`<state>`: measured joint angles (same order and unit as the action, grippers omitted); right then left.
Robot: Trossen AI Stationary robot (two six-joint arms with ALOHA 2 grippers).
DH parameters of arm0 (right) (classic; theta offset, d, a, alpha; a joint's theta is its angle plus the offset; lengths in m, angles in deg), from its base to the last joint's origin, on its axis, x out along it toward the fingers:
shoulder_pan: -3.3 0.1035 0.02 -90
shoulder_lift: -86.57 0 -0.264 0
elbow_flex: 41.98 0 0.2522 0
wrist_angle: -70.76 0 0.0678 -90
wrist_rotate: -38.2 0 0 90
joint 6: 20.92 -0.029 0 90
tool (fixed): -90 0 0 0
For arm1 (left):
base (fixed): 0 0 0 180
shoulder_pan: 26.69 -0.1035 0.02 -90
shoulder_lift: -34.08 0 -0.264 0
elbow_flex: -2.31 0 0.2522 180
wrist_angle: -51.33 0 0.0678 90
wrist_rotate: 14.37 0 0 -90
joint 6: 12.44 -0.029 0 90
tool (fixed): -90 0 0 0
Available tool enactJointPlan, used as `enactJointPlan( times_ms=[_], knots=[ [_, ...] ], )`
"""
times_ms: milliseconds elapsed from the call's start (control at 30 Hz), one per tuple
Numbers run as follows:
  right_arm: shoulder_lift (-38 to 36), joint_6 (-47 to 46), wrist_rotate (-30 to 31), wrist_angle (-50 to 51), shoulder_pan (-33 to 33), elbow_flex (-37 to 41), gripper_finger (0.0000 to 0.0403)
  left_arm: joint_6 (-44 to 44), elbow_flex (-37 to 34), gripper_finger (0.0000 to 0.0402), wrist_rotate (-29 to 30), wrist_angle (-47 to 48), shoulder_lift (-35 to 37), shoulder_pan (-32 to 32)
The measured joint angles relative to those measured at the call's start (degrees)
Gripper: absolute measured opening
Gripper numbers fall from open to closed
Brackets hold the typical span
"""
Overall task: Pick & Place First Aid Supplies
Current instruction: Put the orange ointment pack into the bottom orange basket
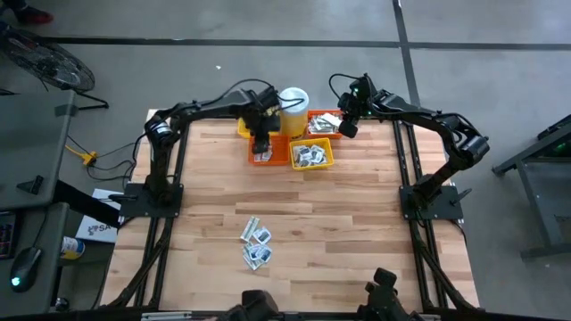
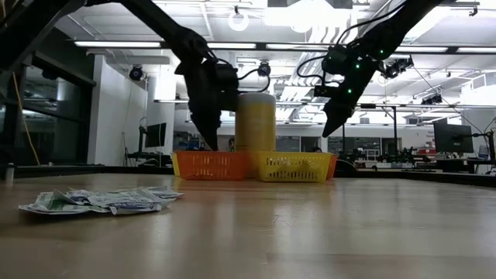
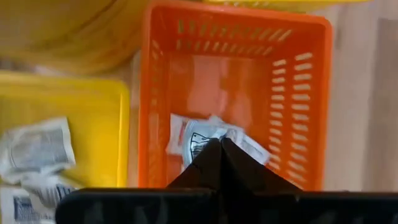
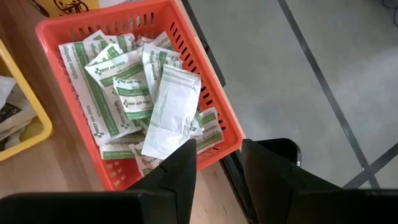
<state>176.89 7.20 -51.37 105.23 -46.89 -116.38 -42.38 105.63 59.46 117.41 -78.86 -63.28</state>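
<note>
Several first aid sachets lie in a loose pile (image 1: 256, 245) (image 2: 101, 200) on the near half of the wooden table. At the far edge stand mesh baskets. My left gripper (image 1: 260, 143) (image 3: 221, 142) hangs shut over the orange basket (image 3: 292, 87), with a grey printed sachet (image 3: 202, 132) at its fingertips and a white one beside that on the basket floor. My right gripper (image 1: 348, 129) (image 4: 219, 155) hovers open above the near corner of the red-orange basket (image 4: 205, 68), which is full of green-and-white sachets (image 4: 124, 81). Nothing is between its fingers. My left gripper pinches the grey sachet between its two shut fingertips, coming from above and pointing steeply down. The fingers themselves hide the spot they hold. The sachet's printed end (image 3: 198, 138) sticks out past the tips, inside the orange basket's walls.
A yellow basket (image 1: 330, 152) with sachets sits right of the orange one. A pale cylindrical cup (image 1: 293, 100) (image 2: 256, 124) stands behind them, and another yellow basket (image 1: 243, 128) is partly under my left arm. Bare wood lies between the baskets and the pile.
</note>
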Motion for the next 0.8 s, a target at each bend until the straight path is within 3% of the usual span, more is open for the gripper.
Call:
enactJointPlan(
  times_ms=[267, 567, 800],
  knots=[
    [0.0, -0.2, 0.0, 0.04, 0.0, 0.02, 0.0122, -0.67, -3.55, 0.0, 3.78, -6.21, 0.07, 2.96],
    [0.0, 0.35, 0.02, 0.13, 0.0, 0.02, 0.0122, -15.39, -6.33, 0.0004, 4.28, -5.88, 0.02, 2.85],
    [-0.01, 0.37, 0.02, 1.41, 0.0, 0.02, 0.0122, -22.27, -6.89, 0.0063, 1.64, -5.77, 0.0, 2.88]
  ],
)
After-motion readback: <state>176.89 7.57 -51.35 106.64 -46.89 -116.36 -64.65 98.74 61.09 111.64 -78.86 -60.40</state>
